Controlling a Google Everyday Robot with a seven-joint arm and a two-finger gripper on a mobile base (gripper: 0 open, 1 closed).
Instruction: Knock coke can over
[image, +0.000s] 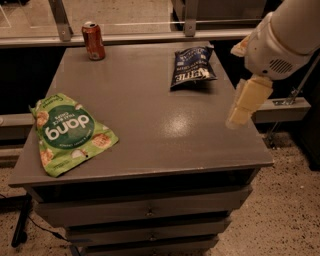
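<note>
Camera view: pincer (246, 102) by the table (150, 100) edge, touching nothing; opening cannot be told.

— Where does the arm (287, 35) sit?
— It enters from the upper right corner of the view. It is a thick white rounded housing with a small vent grille (280, 65) on its lower face.
— And the gripper?
— The gripper (240, 111) hangs just below that housing. It is cream-coloured and slants down and to the left, with its tip at the lowest point.
</note>
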